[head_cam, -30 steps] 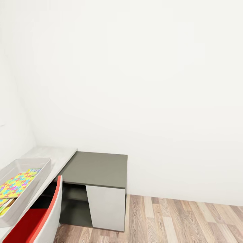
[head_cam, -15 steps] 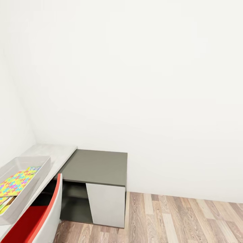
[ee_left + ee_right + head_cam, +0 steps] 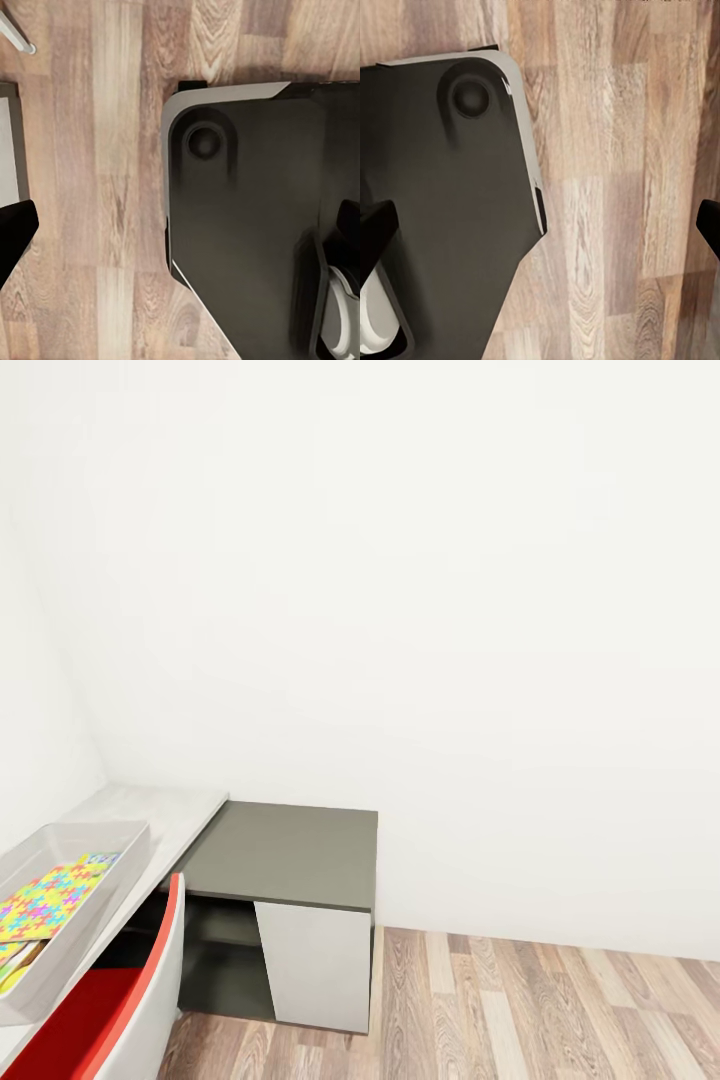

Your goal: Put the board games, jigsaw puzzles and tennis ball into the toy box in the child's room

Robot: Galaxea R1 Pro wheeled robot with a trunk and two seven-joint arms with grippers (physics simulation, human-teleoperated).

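I see one multicoloured jigsaw slab (image 3: pixel 45 901) inside the shallow grey plastic bin (image 3: pixel 118 857); both pincers spread open, empty; rest unclear.

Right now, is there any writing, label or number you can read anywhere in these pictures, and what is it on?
No readable text anywhere.
The jigsaw puzzle in the toy box shows coloured pieces only, no lettering.
A printed bit at the puzzle's far corner is too small to read.
The table, red chair and wooden floor carry no markings.
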